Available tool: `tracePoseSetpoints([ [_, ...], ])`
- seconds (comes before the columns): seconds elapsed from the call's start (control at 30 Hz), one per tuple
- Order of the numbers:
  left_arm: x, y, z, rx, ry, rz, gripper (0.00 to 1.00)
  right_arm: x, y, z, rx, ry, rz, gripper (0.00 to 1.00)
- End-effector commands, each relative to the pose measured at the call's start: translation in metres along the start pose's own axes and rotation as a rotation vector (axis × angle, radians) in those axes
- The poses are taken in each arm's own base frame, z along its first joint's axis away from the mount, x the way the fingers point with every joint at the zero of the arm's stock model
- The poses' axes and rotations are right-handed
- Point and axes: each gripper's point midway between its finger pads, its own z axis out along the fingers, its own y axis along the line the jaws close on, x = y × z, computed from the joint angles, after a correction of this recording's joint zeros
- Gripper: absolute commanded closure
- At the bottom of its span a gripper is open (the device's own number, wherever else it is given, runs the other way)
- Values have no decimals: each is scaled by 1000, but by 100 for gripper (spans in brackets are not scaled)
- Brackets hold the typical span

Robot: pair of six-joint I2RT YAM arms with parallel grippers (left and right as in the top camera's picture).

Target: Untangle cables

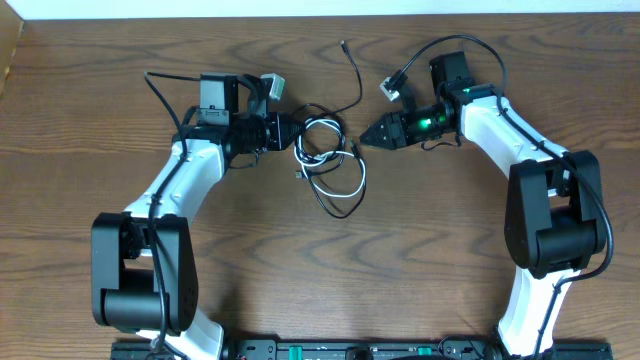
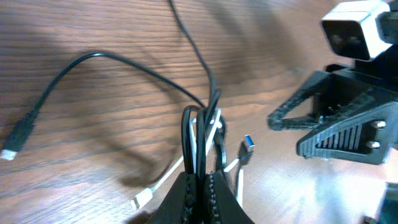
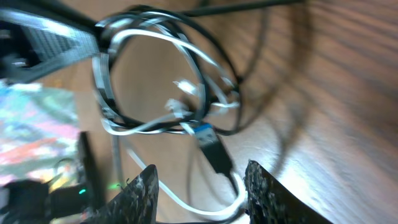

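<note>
A bundle of thin cables, white and black, hangs in loose loops from my left gripper, above the table's middle. My left gripper is shut on the bundle's left side, pinching black and white strands between its fingertips. A black strand runs off to a small plug. My right gripper is open just right of the bundle. In the right wrist view its fingers straddle a white loop and a black plug with a blue tip, without closing on them. The looped coil hangs ahead.
A black strand trails from the bundle toward the table's back. A white loop extends toward the front. A thicker black arm cable with a white connector arcs above my right arm. Brown wooden tabletop all around.
</note>
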Motion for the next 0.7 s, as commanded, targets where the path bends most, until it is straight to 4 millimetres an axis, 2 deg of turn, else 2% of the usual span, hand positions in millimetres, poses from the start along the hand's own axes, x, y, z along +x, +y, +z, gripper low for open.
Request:
tracePoseSetpoints([
  [0.0,4,-26,-5,176,18,48,92,-3,31,-6,-120,-21,-92,58],
  [0.2,6,-32,-6,207,25,54,93,1,18,-4,-61,-9,-110,55],
  [0.37,7,-33,-6,215,29,51,92,20,14,10,-69,14,-109,55],
  [0.67,7,-33,-6,215,31,49,92,35,5,22,-96,-12,-140,55],
])
